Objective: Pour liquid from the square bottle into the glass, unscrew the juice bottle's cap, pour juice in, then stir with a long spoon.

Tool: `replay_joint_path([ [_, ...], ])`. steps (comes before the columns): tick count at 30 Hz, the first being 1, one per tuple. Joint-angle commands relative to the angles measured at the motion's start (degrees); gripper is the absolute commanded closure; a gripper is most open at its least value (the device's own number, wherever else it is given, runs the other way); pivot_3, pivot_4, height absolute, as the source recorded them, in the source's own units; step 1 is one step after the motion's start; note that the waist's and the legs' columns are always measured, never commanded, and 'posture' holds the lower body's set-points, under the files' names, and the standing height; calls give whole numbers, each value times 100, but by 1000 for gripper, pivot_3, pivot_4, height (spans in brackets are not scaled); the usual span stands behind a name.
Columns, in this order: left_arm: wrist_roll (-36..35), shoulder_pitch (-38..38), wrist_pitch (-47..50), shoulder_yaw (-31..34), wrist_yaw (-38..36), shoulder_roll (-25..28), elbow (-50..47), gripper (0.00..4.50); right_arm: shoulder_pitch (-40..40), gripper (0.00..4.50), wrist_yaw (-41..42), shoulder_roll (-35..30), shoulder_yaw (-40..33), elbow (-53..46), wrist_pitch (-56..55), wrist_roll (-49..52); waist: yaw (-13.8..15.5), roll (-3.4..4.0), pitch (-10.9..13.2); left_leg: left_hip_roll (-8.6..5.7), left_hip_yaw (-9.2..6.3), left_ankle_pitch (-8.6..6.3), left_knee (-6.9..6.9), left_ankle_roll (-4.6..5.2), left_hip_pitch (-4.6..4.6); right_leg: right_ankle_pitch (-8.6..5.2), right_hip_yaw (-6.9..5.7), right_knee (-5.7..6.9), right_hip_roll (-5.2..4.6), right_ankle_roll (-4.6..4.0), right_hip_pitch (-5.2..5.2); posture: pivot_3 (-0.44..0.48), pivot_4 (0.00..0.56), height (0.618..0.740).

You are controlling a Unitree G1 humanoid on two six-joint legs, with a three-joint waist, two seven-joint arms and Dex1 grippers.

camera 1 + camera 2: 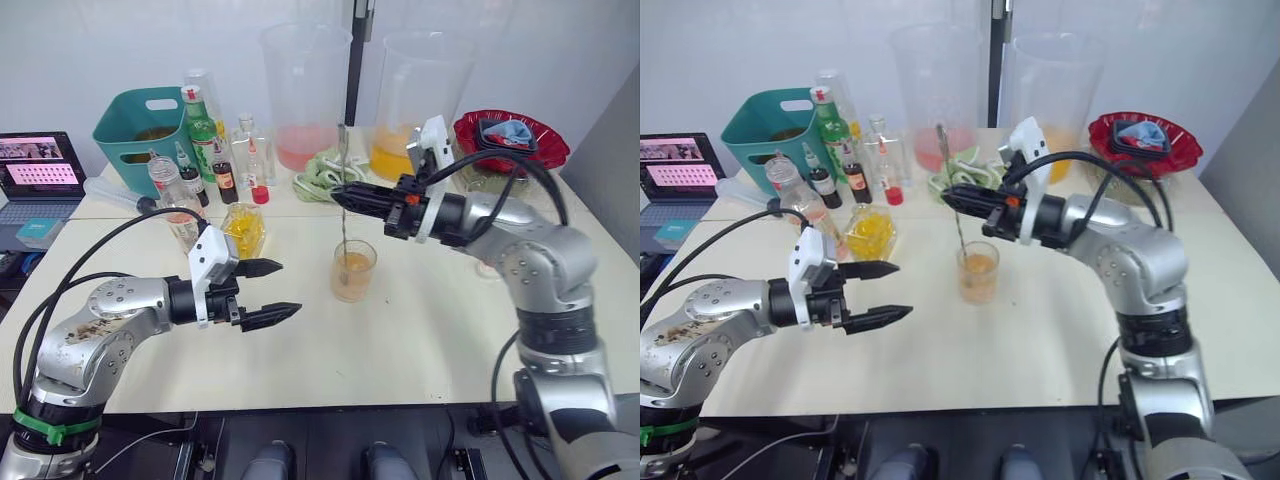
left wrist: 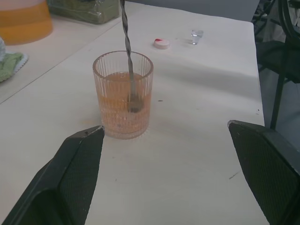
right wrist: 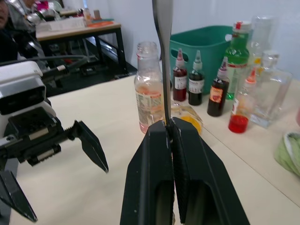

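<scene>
Orange liquid part-fills the ribbed glass [image 1: 353, 270], which stands near the middle of the white table [image 1: 430, 350], with the long spoon [image 1: 343, 215] standing in it, bowl sunk in the drink. The right gripper [image 1: 340, 193] is clamped on the spoon's handle above the glass, while the left gripper [image 1: 275, 291] hovers beside the glass with its fingers spread and nothing between them. Behind the left gripper sit the uncapped juice bottle [image 1: 180, 210] and the square bottle [image 1: 244, 229]
</scene>
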Motion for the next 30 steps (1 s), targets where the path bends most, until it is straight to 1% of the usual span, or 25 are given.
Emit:
replay_joint_path([
  [1, 48, -159, -115, -49, -53, 55, -48, 47, -324, 4500, 86, -251, -175, -363, 251, 166, -7, 0, 0, 1, 0, 0, 0, 0, 0, 0, -1, 1, 3, 0, 0, 0, 150, 740],
  [4, 68, -225, -148, -102, -66, 49, 20, 47, -314, 4500, 223, -561, 40, -436, 283, -63, -7, -1, 0, 1, 0, 0, -1, 0, 0, 0, -1, -1, 3, 0, -1, 0, 150, 740],
  [8, 50, -240, -144, -90, -93, 76, 28, 47, -142, 4500, 225, -664, 189, -348, -32, -458, -6, -1, -1, 1, 1, 0, 0, 0, 0, 0, -1, -3, 2, 0, 2, 0, 150, 740],
  [11, 48, -250, -136, -64, -113, 92, 37, 47, -108, 4500, 176, -505, 168, -217, -279, -644, -7, -2, -1, 1, 2, 0, 0, 0, 0, 0, -1, -2, 2, 0, 2, 0, 150, 740],
  [16, 82, -296, -141, -81, -119, 94, 60, 47, 40, 4500, 153, -261, 333, 124, -1076, -1281, -10, -2, -1, 0, 2, 0, 0, 0, 0, 0, -1, -1, 2, 0, 2, 0, 150, 740],
  [21, 114, -344, -137, -100, -129, 86, 75, 47, 112, 4500, 63, 72, 255, 384, -1664, -1561, -10, -2, -1, -1, 3, 0, 0, -1, 0, 0, 0, -1, 0, 0, 1, 0, 150, 740],
  [25, 136, -362, -132, -102, -158, 93, 78, 47, 142, 4500, 121, 380, 228, 486, -1937, -1568, -15, -2, -1, -1, 2, 1, 0, -1, 0, 0, 0, 4, 1, 0, -1, 0, 150, 740],
  [30, 201, -395, -164, -154, -166, 58, 113, 47, 196, 4500, 159, 691, 116, 395, -1856, -1340, -14, -2, -1, -1, 2, 1, 0, -2, 0, 0, 0, 9, 1, 0, -3, 0, 150, 740],
])
